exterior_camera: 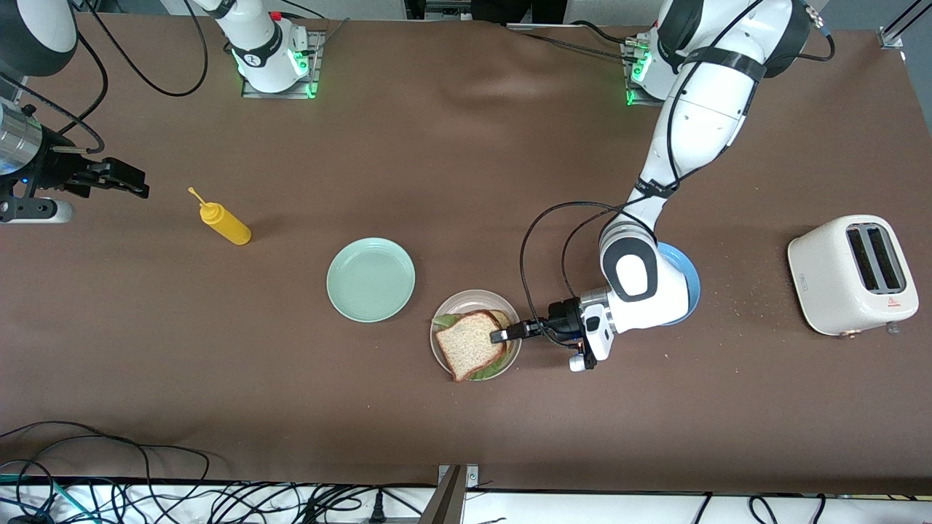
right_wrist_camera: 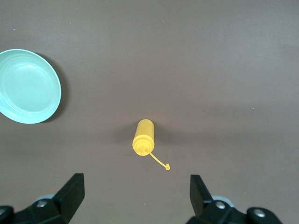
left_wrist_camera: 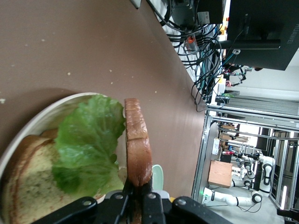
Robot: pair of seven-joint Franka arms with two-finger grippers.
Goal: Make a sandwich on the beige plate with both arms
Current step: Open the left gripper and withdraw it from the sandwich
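Note:
The beige plate [exterior_camera: 441,351] holds a bread slice [left_wrist_camera: 23,186] with a crinkled green lettuce leaf [left_wrist_camera: 88,140] on it. A second brown bread slice [exterior_camera: 473,344] lies over the lettuce, and my left gripper [exterior_camera: 502,336] is shut on its edge at the plate's rim. The left wrist view shows this top slice [left_wrist_camera: 138,144] edge-on between the closed fingers of the left gripper [left_wrist_camera: 138,189], over the lettuce and the plate's rim [left_wrist_camera: 28,126]. My right gripper [exterior_camera: 125,182] waits open in the air at the right arm's end of the table, with nothing between its fingers [right_wrist_camera: 74,191].
A mint green plate [exterior_camera: 370,279] sits beside the beige plate, toward the right arm's end. A yellow squeeze bottle [exterior_camera: 227,225] lies farther toward that end. A blue plate [exterior_camera: 690,280] lies partly under the left arm. A white toaster [exterior_camera: 852,275] stands at the left arm's end.

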